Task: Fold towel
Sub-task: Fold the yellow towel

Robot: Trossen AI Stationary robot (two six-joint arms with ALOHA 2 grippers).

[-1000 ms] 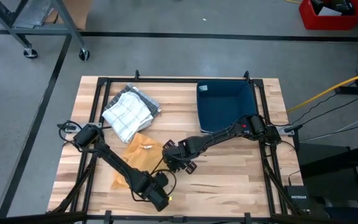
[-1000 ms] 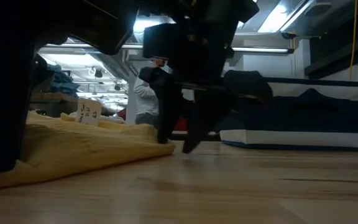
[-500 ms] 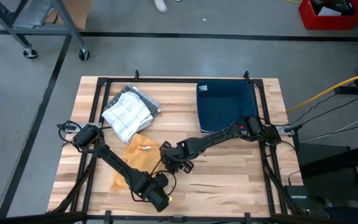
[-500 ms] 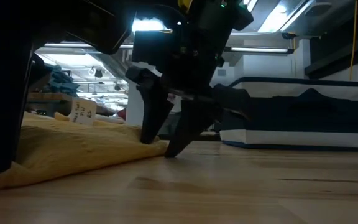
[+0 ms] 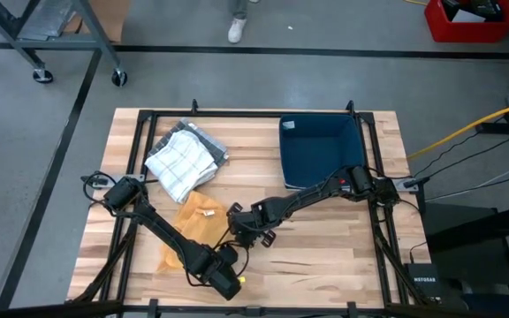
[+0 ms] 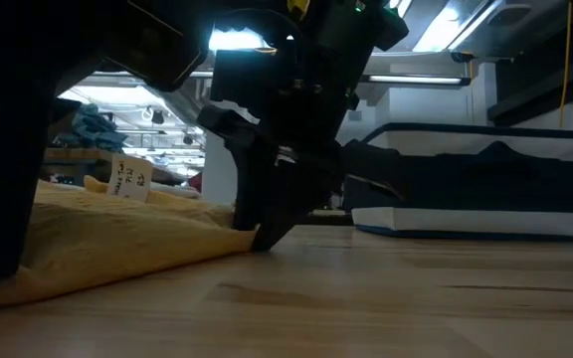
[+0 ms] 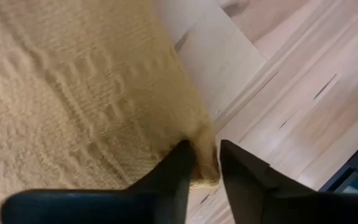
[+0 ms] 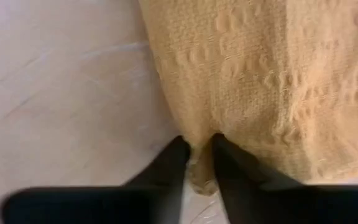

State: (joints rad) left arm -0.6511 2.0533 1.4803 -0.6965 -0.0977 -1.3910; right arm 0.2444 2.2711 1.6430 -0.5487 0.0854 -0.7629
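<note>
1. The left tool (image 7: 204, 163) pinches a corner of the yellow knitted towel (image 7: 73, 93), its two dark fingers (image 7: 173, 171) closed narrowly on the cloth edge, at the near side of the worktop.
2. The right tool (image 8: 197, 163) grips another corner of the same towel (image 8: 260, 81), fingers (image 8: 166, 168) drawn in tight on the fabric, just beside the towel's right edge.
3. In the high view the towel (image 5: 193, 225) lies flat on the light wooden slatted worktop (image 5: 325, 256), between the two arms, with a small white tag (image 5: 208, 211) on it.
4. Near it, farther back, lies a white checked cloth (image 5: 182, 161).
5. A dark blue rectangular bin (image 5: 321, 150) stands at the far right.
</note>
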